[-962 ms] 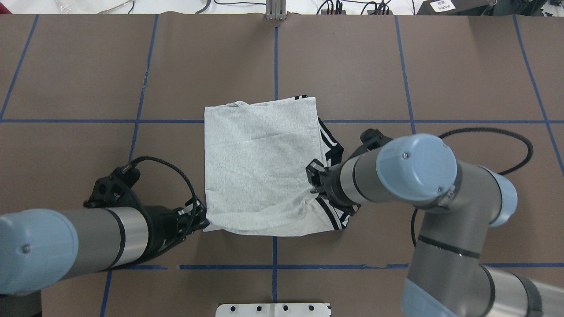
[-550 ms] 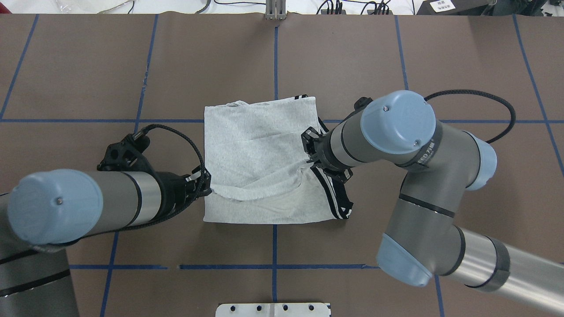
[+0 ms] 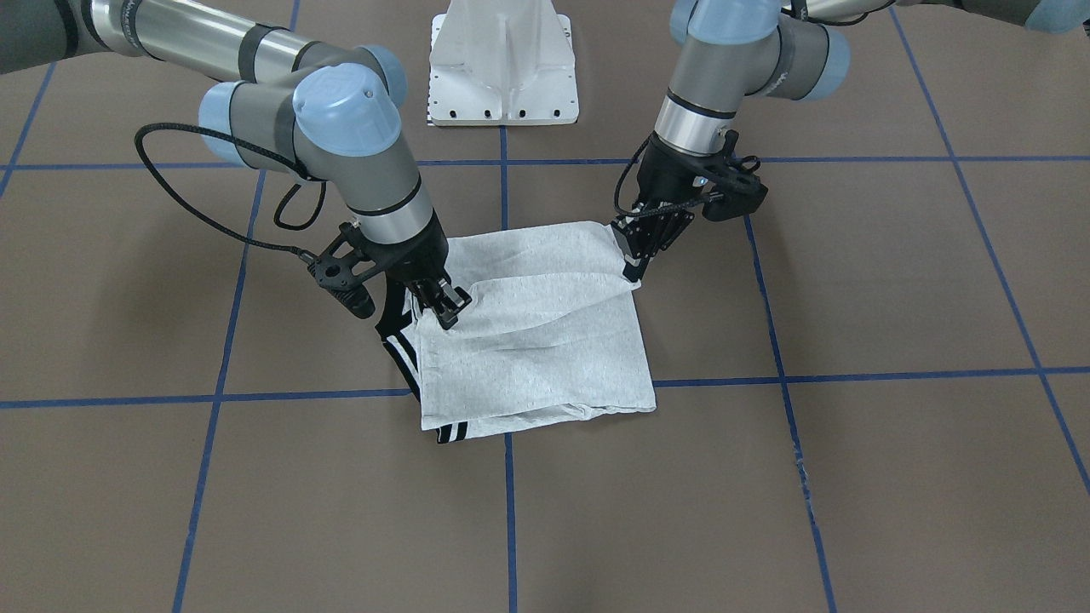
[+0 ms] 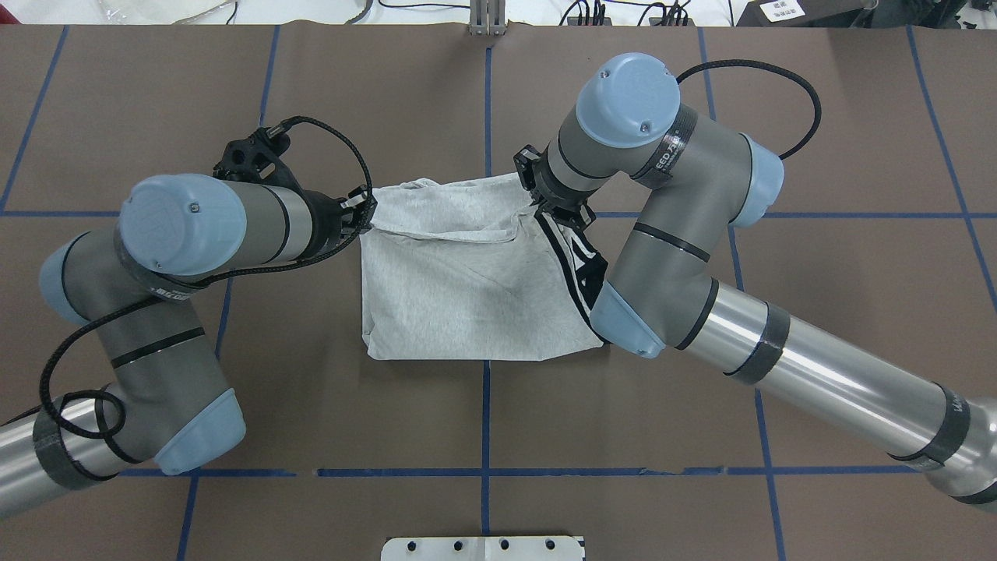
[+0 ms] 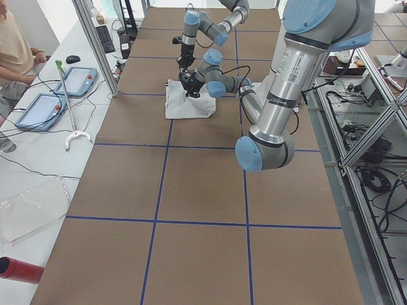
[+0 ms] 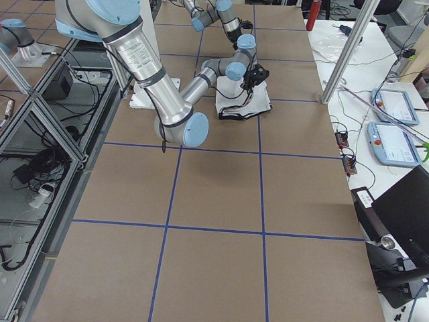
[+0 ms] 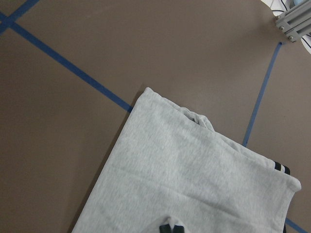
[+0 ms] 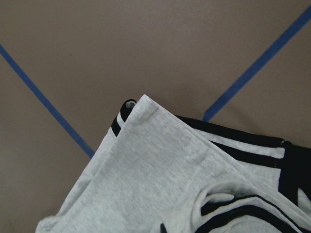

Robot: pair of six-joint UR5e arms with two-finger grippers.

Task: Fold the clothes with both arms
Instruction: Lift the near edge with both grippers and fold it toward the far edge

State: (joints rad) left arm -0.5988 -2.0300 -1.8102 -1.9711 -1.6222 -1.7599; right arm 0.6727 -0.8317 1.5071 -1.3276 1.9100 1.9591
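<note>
The light grey T-shirt lies folded in the middle of the brown table, with black-striped trim showing on its right side. The printed front is hidden. My left gripper is shut on the shirt's left corner near the far edge. My right gripper is shut on the right corner, and the held layer drapes between them. In the front-facing view the shirt lies between my left gripper and my right gripper. Both wrist views show grey cloth below.
The white pedestal base stands at the table's near edge by the robot. Blue tape lines grid the table. A person and tablets are beside the table's far side. A metal bracket sits at the far edge.
Both grippers have carried the shirt's near edge away from the robot, over the shirt, part of the way towards its far edge. The shirt's visible area is shorter now.
</note>
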